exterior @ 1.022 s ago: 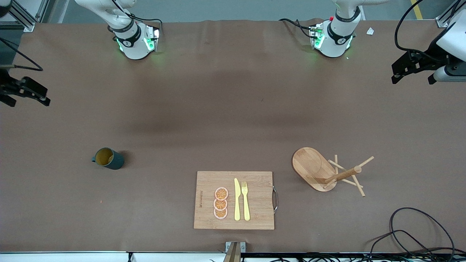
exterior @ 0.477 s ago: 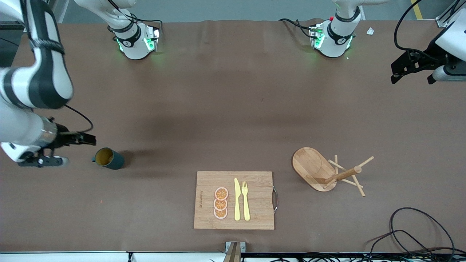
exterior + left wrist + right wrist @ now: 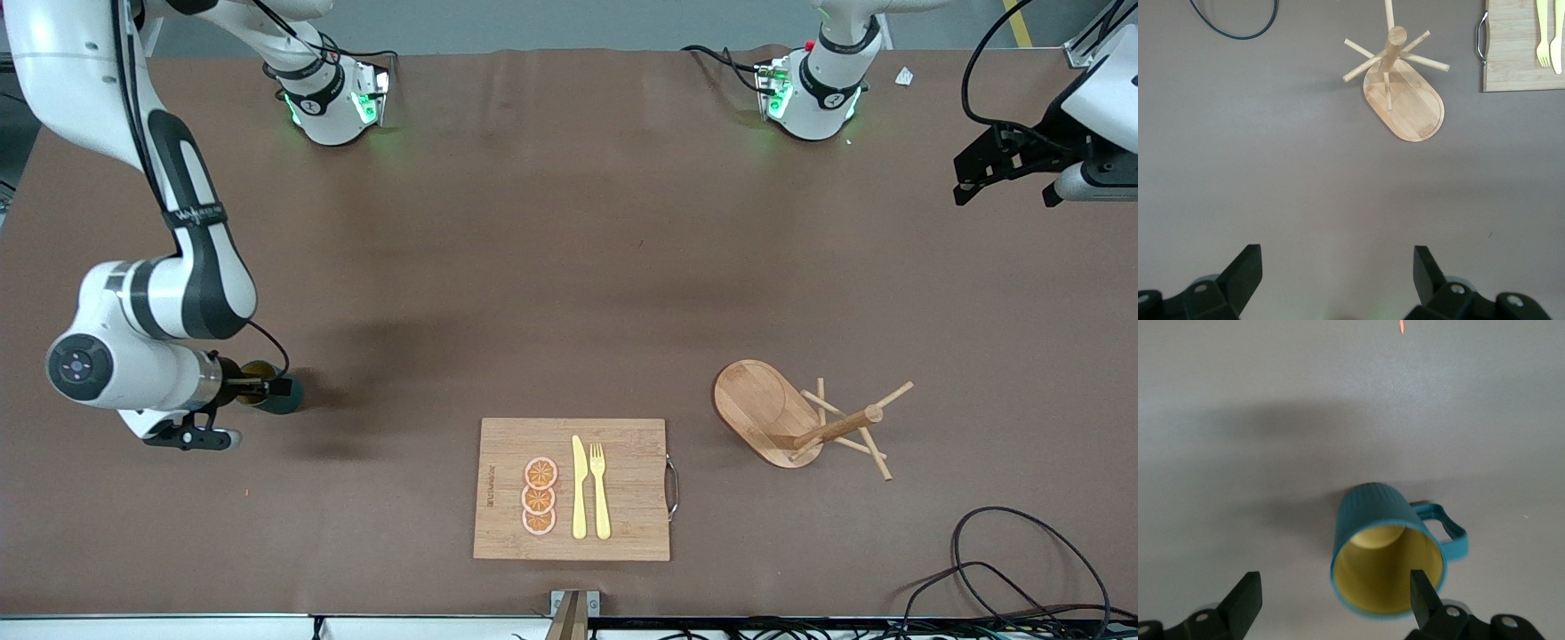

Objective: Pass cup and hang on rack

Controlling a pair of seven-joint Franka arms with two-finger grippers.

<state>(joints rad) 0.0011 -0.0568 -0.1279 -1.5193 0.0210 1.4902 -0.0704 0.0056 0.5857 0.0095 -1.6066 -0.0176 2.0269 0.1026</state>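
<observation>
Here the brown table (image 3: 569,267) carries a job barely begun: the right arm (image 3: 160,311), reaching out from its base, has its right gripper (image 3: 253,388) at the cup (image 3: 286,396), with fingers spread wide either side of the rim and not yet pressing it. In the right wrist view the cup (image 3: 1388,557) stands upright on the table, its yellowish inside showing, its handle turned outward, one finger (image 3: 1426,590) at the rim and the other finger (image 3: 1245,597) clear of the wall. The left arm waits toward its own end of the table, its left gripper (image 3: 1009,164) spread and holding nothing, hanging over bare table well apart from the rack (image 3: 800,418). The cutting board (image 3: 573,489) lies nearest the front camera, between cup and rack, bearing a knife (image 3: 579,489), a fork (image 3: 600,489) and three orange slices (image 3: 539,497), none of it part of the job. The rack, seen from the left wrist view as an oval base (image 3: 1408,103) with a post and thin pegs, holds no cup. By this showing nothing is finished: the grasp, the lift, the handover to the left gripper and the hanging on a peg are all left to do.
</observation>
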